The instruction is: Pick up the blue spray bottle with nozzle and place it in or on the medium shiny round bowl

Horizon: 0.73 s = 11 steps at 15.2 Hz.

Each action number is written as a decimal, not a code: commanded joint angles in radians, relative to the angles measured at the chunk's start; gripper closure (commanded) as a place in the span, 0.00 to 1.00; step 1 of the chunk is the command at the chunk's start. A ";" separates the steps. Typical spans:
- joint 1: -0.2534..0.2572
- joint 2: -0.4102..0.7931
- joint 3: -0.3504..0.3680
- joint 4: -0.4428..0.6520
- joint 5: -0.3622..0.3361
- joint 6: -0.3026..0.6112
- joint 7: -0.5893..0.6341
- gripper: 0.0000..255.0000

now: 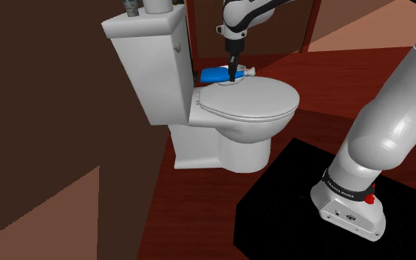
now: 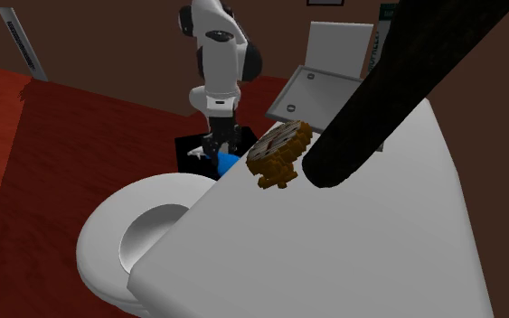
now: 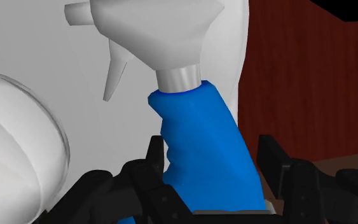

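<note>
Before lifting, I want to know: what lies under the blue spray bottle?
The blue spray bottle lies on its side on the white toilet lid, beside the tank. The spot where it touches the lid is covered by the bottle and the gripper.

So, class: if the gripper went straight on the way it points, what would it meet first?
The gripper would probably first meet the blue spray bottle between its open fingers; the white toilet lid lies just beneath it.

One toilet [image 1: 254, 100], one blue spray bottle [image 1: 215, 74], one pale round bowl [image 3: 18, 127], one golden gear-shaped object [image 2: 278, 154] and one arm [image 1: 391, 125].
</note>
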 commanded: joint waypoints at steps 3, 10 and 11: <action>-0.028 0.097 -0.038 0.116 0.020 -0.016 -0.076 1.00; -0.099 0.321 -0.091 0.397 0.086 -0.071 -0.220 1.00; -0.112 0.357 -0.095 0.444 0.097 -0.084 -0.239 1.00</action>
